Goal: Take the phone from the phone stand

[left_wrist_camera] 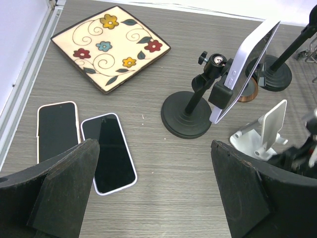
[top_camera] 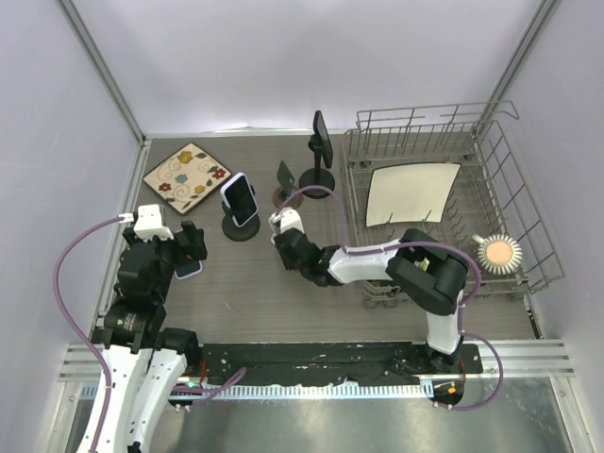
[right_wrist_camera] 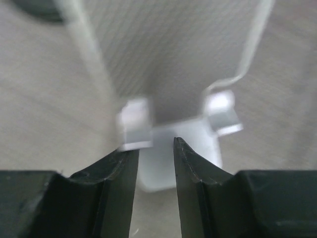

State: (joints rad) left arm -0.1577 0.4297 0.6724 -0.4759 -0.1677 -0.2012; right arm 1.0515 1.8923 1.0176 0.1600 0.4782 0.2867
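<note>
1. Left gripper: matte black wedge fingers spread wide, empty, near-left of the black round-based stand.
2. Right gripper: black fingers narrowly parted, nothing clamped, at a brushed silver folding stand right of the black stand.
3. White-cased, glossy dark-screened phone: clamped, tilted, in the black stand's holder.
4. Square cream flower-patterned plate: far-left of the black stand.

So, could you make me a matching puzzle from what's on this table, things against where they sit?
1 floral plate
2 white plate
3 tilted phone
4 flat white phone

A clamped on the black stand
B in the wire rack
C far left corner of the table
D lying beside another phone

Pairs: 1-C, 2-B, 3-A, 4-D.
</note>
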